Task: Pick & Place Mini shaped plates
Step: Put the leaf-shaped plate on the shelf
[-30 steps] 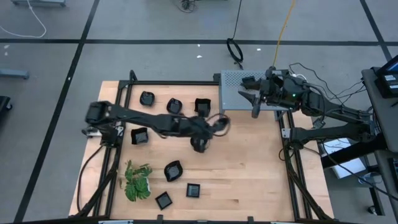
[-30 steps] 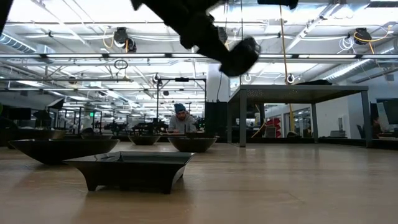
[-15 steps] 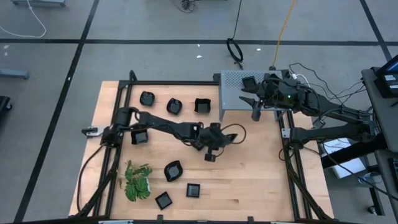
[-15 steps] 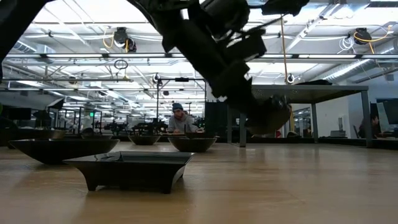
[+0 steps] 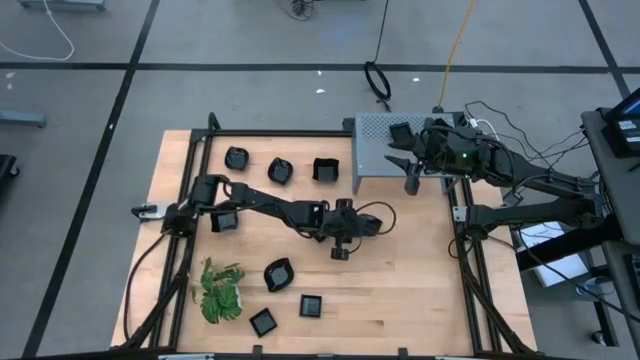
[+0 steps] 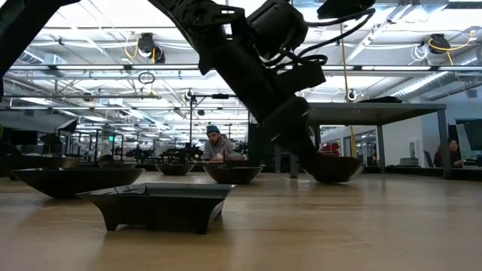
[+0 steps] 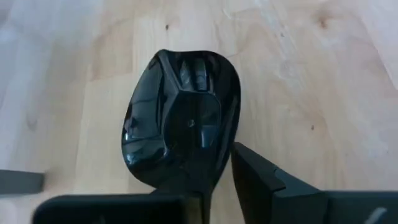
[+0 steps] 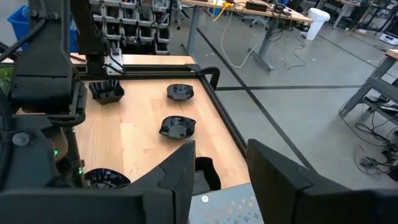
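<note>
Left end effector is resting a leaf-shaped mini plate on open mid-bench, fingers letting go of its rim; right end effector, fingers spread, is hovering over the perforated grey tray.

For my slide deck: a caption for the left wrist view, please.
Left gripper sets a glossy black mini plate down on the wooden table.

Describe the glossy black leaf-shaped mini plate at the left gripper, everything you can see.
The glossy black leaf-shaped mini plate looks like moulded plastic, with raised curved walls and a flat faceted centre. It sits upright on the bare wooden table, mid-table, apart from the other dishes. The left gripper is low over it, one finger beside its rim.
</note>
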Controlling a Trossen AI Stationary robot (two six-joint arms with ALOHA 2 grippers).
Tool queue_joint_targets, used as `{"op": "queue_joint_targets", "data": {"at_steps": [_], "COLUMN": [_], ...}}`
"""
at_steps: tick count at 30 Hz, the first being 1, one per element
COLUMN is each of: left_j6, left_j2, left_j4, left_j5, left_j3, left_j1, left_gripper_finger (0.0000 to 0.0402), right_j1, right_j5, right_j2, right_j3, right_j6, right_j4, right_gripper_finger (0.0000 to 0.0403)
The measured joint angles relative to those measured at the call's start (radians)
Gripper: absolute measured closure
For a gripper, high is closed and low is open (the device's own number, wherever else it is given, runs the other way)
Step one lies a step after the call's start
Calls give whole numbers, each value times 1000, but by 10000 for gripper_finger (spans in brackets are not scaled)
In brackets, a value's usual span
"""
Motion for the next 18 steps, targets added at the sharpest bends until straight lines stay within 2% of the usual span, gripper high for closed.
{"op": "queue_joint_targets", "data": {"at_steps": [5,9,14,18], "left_j6": [-46,-53,-89,-207], "left_j2": [0,-19,-71,-116], "left_j4": [15,-30,-254,-450], "left_j5": [0,0,-14,-45], "left_j3": [10,69,172,228], "left_j1": [-5,-7,-7,-5], "left_gripper_finger": [299,280,273,273], "right_j1": [0,0,0,0], "right_j5": [0,0,0,-1], "right_j2": [0,0,0,1], "right_j3": [0,0,0,-1], "right_j6": [0,0,27,88], "right_j4": [0,-1,-35,-65], "right_gripper_finger": [271,271,271,271]}}
